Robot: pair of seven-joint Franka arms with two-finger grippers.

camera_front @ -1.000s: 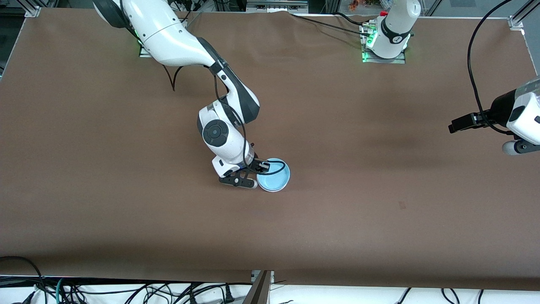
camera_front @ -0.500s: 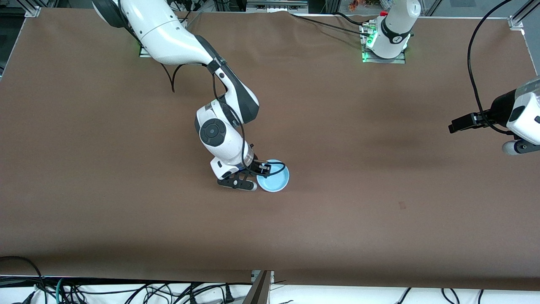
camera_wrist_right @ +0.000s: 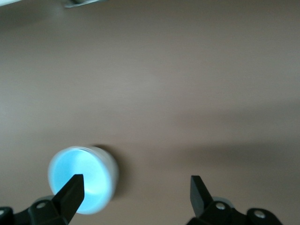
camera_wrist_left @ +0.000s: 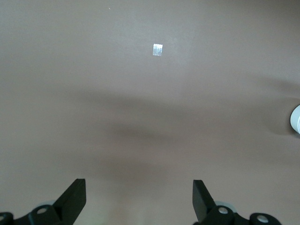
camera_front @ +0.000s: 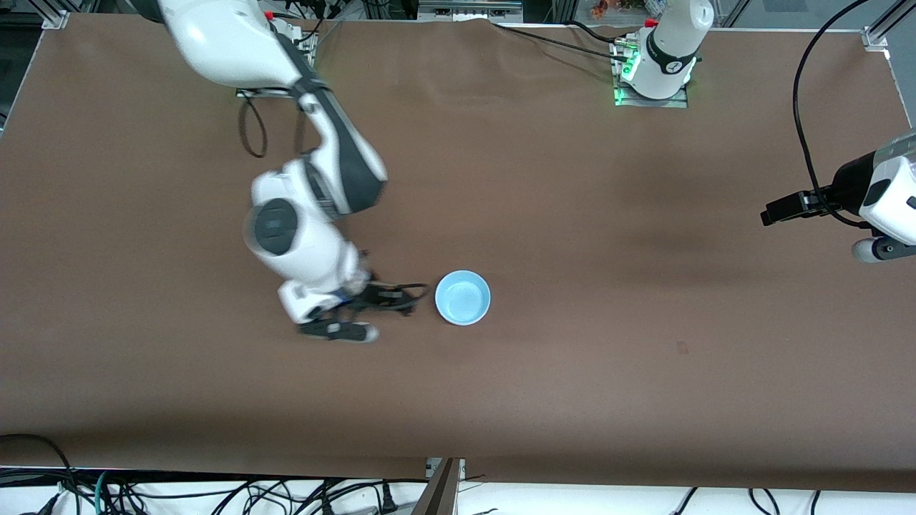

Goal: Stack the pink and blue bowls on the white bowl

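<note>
From my station I see the light sky blue round plastic bowl [camera_front: 463, 297] sitting upright on the brown counter [camera_front: 572, 372], near the middle. In the front view only its blue inside and pale rim show. In the right wrist view the same bowl [camera_wrist_right: 83, 178] shows a whitish outer wall below the blue rim, but I cannot tell if this is another bowl under it. I see no separate pink or white bowl on the counter.

The right claw [camera_front: 361, 315] is just beside the blue bowl, toward the right arm's end of the counter, and it does not touch the bowl. Its two black fingers [camera_wrist_right: 70, 193] stand wide apart with nothing between them; in the right wrist view one finger tip overlaps the edge of the bowl in the picture.

The left claw [camera_front: 876, 249] waits high over the left arm's end of the counter, well apart from the bowl. Its fingers [camera_wrist_left: 75, 199] are also spread wide and hold nothing. Under it I see bare brown surface with a small white square mark [camera_wrist_left: 158, 49] on it.
</note>
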